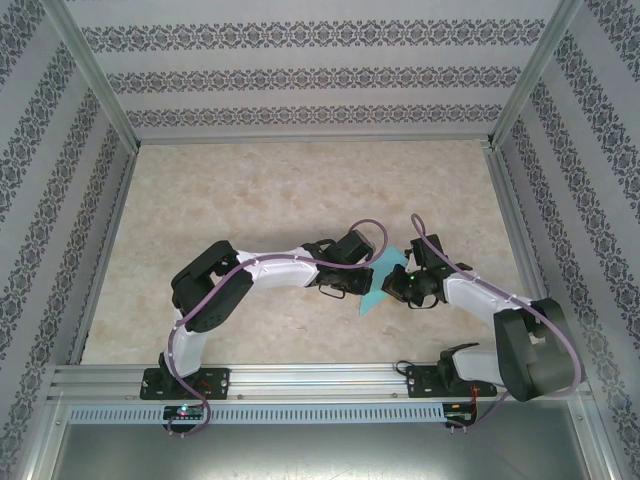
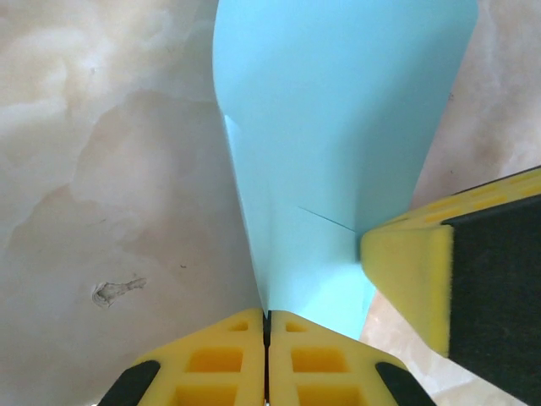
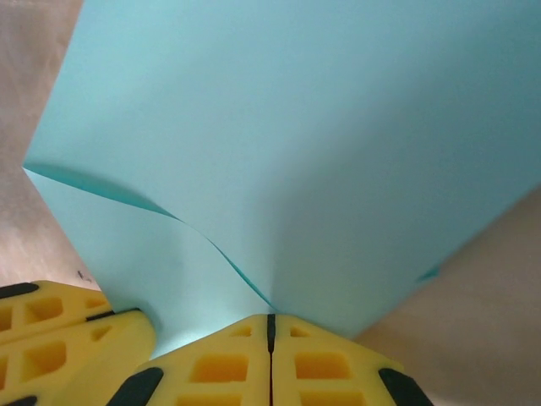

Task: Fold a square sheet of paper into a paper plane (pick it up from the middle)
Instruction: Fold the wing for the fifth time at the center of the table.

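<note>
Held up just off the table [image 1: 300, 190], toward its near middle: the sheet of paper [image 1: 385, 275], light cyan, tilted, caught between the two grippers. Pinched low down by the left gripper [image 2: 267, 320], yellow fingers pressed flat together on a narrow ridge of the sheet. Pinched as well by the right gripper [image 3: 270, 321], fingers likewise closed tight on the near edge, just beside a flap curling over.

From the left wrist, fanning upward and outward from the pinch, with a short crease low on the right, next to the right gripper's yellow pad, itself touching the sheet's right edge. From the right wrist, broad and smooth higher up, with a darker cyan edge curving down to the fingertips and the left gripper's yellow fingers just beside, at the lower left. Probably doubled over along the middle, though hard to tell for sure from so close. Both grippers very near each other, on opposite sides of the sheet.
</note>
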Tool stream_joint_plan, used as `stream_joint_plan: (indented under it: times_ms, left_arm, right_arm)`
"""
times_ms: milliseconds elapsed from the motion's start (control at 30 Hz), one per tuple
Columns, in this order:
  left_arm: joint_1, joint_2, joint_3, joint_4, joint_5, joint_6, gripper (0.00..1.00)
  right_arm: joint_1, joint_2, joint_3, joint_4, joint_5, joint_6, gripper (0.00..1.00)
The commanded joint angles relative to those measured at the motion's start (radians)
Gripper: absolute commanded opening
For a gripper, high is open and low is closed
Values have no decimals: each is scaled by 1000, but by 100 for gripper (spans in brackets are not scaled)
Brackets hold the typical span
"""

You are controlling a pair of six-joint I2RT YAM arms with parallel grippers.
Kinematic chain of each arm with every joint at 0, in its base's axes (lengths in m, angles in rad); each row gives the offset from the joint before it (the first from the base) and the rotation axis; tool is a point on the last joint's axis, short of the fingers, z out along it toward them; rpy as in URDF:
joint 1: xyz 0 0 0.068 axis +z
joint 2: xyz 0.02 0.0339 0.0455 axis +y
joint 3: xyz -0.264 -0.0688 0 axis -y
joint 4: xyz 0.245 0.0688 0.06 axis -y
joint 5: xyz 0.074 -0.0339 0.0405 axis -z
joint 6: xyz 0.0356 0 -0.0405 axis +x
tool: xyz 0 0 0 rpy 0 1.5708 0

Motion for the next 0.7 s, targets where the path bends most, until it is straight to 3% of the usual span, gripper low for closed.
stream_joint_plan:
  times_ms: [0, 667]
  left_arm:
    - [6, 22, -5, 6, -2, -4, 9]
    - [-5, 8, 23, 3, 27, -9, 9]
  right_arm:
    - [-8, -15, -2, -58, 38, -12, 6]
    - [-15, 104, -26, 34, 9, -6, 6]
